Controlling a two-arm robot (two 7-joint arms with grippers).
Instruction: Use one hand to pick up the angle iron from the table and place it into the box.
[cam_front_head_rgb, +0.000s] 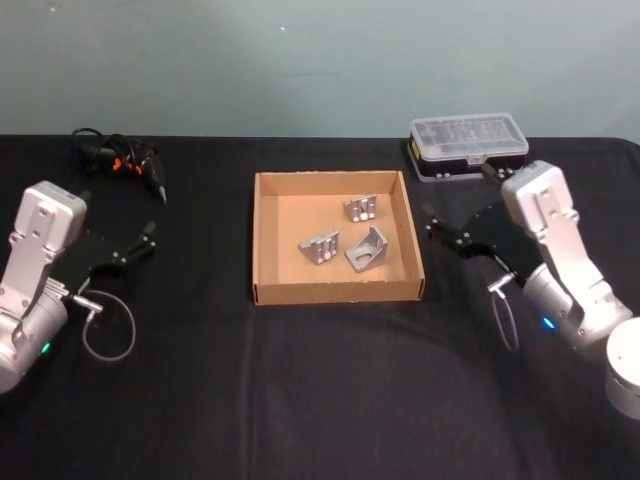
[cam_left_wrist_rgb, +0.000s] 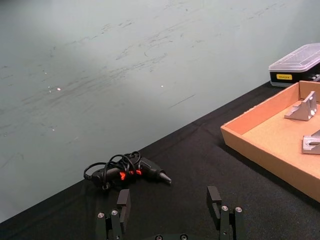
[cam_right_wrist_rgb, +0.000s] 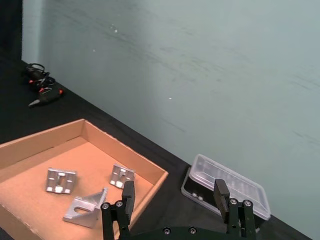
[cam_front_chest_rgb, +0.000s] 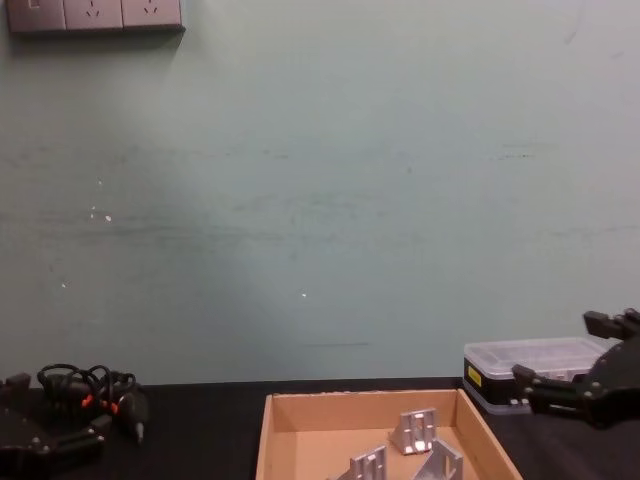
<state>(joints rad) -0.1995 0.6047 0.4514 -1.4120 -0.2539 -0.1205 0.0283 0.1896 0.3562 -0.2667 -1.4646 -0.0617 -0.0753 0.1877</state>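
Head view: three angle irons lie inside the box (cam_front_head_rgb: 262, 238), one (cam_front_head_rgb: 361, 208) toward the far wall, one (cam_front_head_rgb: 320, 247) at centre, one (cam_front_head_rgb: 368, 251) toward the near right corner, all apart from each other. Box rests at the middle of the black tabletop (cam_front_head_rgb: 300, 400). Left pincer (cam_front_head_rgb: 140, 243) hangs left of the box, fingers apart, holding nothing. Right pincer (cam_front_head_rgb: 447, 232) hangs just right of the box, fingers apart, likewise unloaded. Clear-lidded case (cam_front_head_rgb: 468, 145) sits beyond the right pincer; a black corded tool (cam_front_head_rgb: 128, 160) lies far left.
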